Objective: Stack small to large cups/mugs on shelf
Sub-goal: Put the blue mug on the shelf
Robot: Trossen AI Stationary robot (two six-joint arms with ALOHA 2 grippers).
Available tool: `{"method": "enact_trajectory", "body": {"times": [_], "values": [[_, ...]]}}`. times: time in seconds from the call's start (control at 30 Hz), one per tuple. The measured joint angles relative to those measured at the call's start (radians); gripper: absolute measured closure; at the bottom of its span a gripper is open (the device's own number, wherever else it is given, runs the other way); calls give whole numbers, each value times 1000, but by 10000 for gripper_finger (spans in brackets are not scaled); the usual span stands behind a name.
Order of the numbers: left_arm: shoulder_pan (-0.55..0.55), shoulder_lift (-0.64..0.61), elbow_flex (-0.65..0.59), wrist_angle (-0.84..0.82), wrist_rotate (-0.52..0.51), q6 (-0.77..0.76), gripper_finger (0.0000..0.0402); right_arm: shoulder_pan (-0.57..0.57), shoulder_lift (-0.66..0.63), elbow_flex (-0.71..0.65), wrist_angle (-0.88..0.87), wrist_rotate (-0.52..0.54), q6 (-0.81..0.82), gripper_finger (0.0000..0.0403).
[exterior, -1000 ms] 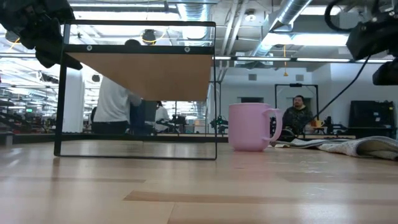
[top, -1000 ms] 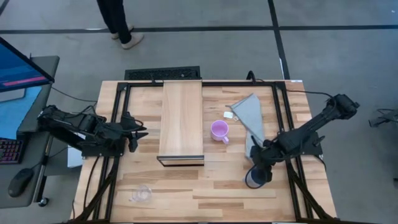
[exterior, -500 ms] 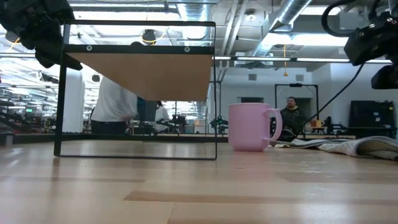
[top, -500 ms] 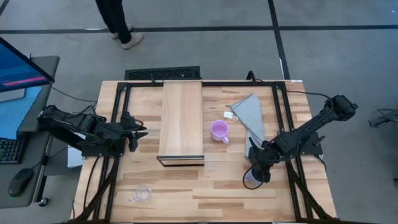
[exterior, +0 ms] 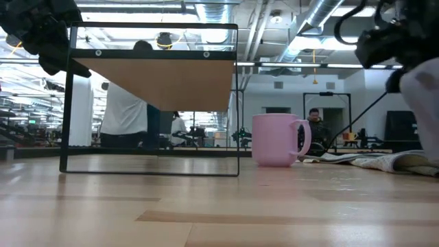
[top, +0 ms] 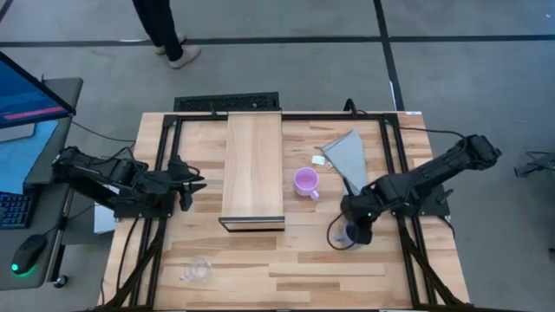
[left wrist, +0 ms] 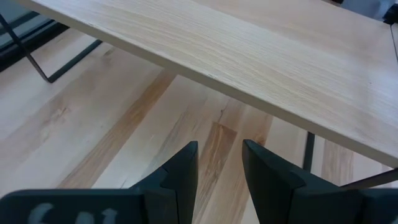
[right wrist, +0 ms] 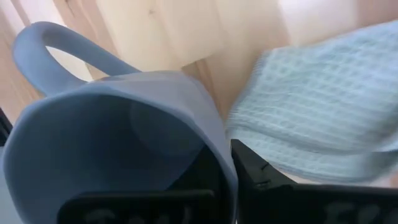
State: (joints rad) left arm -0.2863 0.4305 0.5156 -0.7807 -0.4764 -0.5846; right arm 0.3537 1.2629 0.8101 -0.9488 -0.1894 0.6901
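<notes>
Over the slatted tabletop, the right hand (right wrist: pixel 225 171) pinches the smooth grey-blue mug's (right wrist: pixel 112 143) rim.

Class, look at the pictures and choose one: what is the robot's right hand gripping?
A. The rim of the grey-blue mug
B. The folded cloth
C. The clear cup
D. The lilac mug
A. In the right wrist view the right hand is pinched shut on the wall of the grey-blue mug, one finger inside the rim and one outside; the lilac mug stands apart beside the shelf.
</notes>
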Motion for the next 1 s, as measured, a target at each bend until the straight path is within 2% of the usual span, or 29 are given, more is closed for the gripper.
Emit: {"method": "enact_trajectory", "body": {"times": [0.43,0.73,1.0], "values": [[0,0,0,-1,-7,0,286,-205,1,220,-251,44,-195,375],[0,0,0,-4,-7,0,286,-388,4,381,-337,83,-322,375],[0,0,0,-33,-6,1,286,-503,180,634,-528,188,-516,375]]}}
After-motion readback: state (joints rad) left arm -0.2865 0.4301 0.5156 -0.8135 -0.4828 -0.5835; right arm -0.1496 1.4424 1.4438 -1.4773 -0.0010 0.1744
